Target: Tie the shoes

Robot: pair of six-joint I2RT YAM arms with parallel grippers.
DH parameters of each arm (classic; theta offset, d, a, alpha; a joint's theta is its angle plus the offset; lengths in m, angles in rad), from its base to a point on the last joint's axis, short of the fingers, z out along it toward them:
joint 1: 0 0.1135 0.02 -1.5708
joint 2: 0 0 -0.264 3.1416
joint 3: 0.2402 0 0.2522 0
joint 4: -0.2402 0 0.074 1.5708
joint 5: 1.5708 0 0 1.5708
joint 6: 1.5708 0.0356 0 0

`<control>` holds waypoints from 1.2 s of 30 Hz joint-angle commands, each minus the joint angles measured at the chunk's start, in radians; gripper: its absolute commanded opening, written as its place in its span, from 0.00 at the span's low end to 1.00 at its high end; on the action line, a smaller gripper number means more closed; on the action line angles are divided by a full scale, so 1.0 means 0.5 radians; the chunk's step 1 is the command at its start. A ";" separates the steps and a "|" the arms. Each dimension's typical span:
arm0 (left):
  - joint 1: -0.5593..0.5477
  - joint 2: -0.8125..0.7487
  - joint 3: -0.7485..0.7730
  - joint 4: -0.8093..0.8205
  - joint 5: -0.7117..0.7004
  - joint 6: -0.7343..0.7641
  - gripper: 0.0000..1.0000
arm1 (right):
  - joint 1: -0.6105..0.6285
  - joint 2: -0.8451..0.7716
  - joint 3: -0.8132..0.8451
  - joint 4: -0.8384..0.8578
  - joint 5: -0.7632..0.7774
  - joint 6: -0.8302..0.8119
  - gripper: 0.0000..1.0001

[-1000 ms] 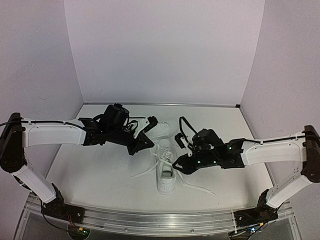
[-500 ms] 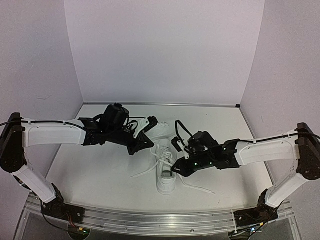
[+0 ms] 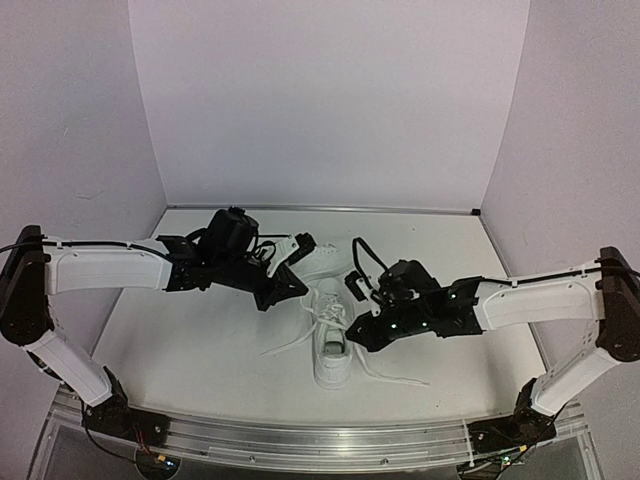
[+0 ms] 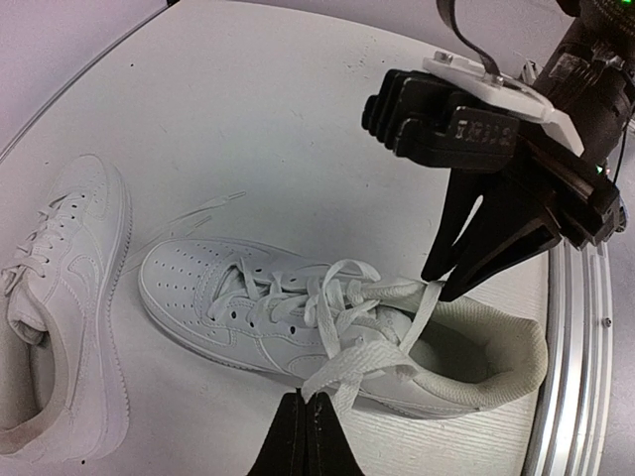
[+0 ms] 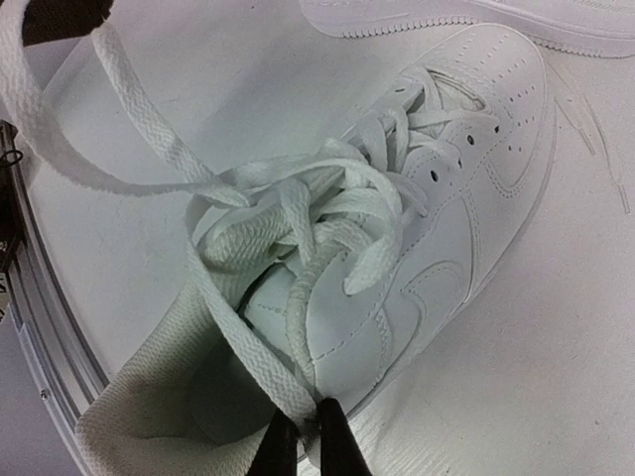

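Two white sneakers lie mid-table. The near shoe (image 3: 331, 335) points away from the arms, its laces partly crossed over the tongue; it also shows in the left wrist view (image 4: 298, 317) and the right wrist view (image 5: 437, 228). The far shoe (image 3: 318, 258) lies behind it, upright in the left wrist view (image 4: 64, 297). My left gripper (image 4: 306, 402) is shut on a flat white lace loop (image 4: 372, 362) at the shoe's left side. My right gripper (image 5: 306, 416) is shut on a lace loop (image 5: 238, 347) over the shoe's opening; it also shows in the left wrist view (image 4: 442, 286).
Loose lace ends trail on the table: one to the left (image 3: 285, 347) and one to the right (image 3: 400, 378) of the near shoe. The metal rail (image 3: 300, 440) runs along the table's near edge. Purple walls enclose the back and sides.
My right gripper has shifted left toward the near shoe's opening, then eased slightly back. The left arm has stayed still.
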 commanded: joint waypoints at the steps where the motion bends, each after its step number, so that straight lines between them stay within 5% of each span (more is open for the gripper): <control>1: 0.010 -0.027 0.080 0.001 -0.028 0.027 0.00 | -0.010 -0.152 0.065 0.014 0.034 0.011 0.12; 4: 0.010 -0.019 0.084 0.001 -0.021 0.028 0.00 | -0.010 -0.144 0.069 0.003 0.028 0.003 0.01; 8: 0.011 -0.022 0.088 -0.001 -0.020 0.027 0.00 | -0.010 -0.090 0.077 0.002 0.011 -0.006 0.00; 12: 0.011 -0.023 0.091 -0.008 -0.020 0.031 0.00 | -0.011 -0.052 0.087 0.006 -0.012 -0.020 0.17; 15: 0.010 -0.021 0.094 -0.007 -0.017 0.031 0.00 | -0.012 -0.012 0.102 0.007 -0.028 -0.033 0.20; 25: 0.010 -0.019 0.097 -0.005 -0.014 0.033 0.00 | -0.012 0.013 0.120 0.005 -0.018 -0.032 0.04; 36: 0.011 -0.049 0.064 -0.004 -0.043 0.016 0.00 | -0.012 -0.216 0.094 -0.027 -0.012 0.019 0.01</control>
